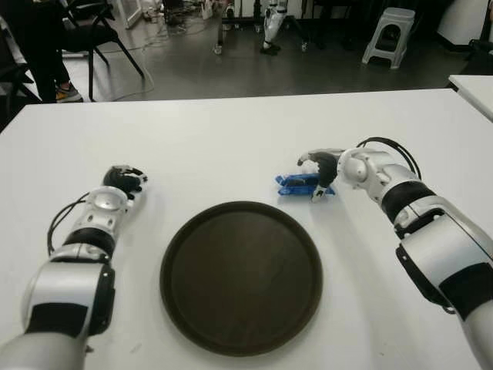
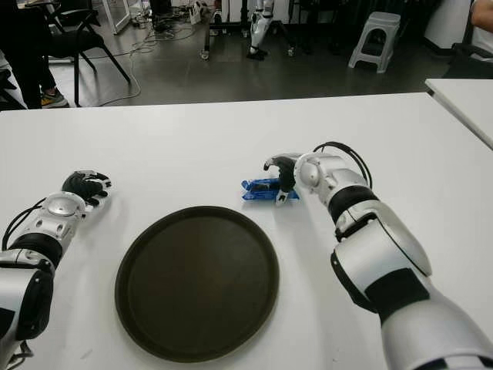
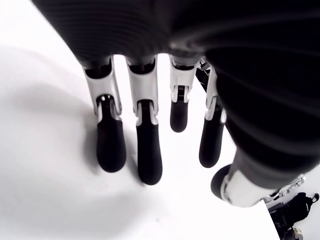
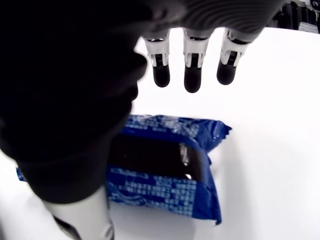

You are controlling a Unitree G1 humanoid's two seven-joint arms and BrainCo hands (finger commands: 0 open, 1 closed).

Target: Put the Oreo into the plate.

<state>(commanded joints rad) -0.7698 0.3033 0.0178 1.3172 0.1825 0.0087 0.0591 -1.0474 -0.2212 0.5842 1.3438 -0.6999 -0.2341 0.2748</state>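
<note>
White table [image 1: 231,131]: broad top, filling the near part of the room; a second white table edge [image 1: 474,85] shows off to the robot's right. Dark floor beyond, with a black chair [image 1: 96,31] at the far left, a person's legs and shoe [image 1: 54,69] beside it, a pale plastic stool [image 1: 389,35] at the far right, and wheeled equipment legs between them. Plate [image 1: 240,277]: large, round, dark brown, raised rim, lying flat on the table directly before the robot, nothing on it. Right hand [image 1: 320,171]: reached forward from the right, poised over the packet just beyond the plate's far right rim; its fingers [image 4: 192,75] extended and spread apart past the far side of the packet, thumb down on the near side, nothing yet clasped between them. Left hand [image 1: 125,179]: idle, showing to the left of the plate, well apart from it; its fingers [image 3: 149,155] hang loosely apart over the bare white surface, holding nothing. Oreo [image 4: 165,165]: small blue wrapper with a dark printed biscuit, lying flat on the table, under the right hand, near the plate's rim but outside it.
</note>
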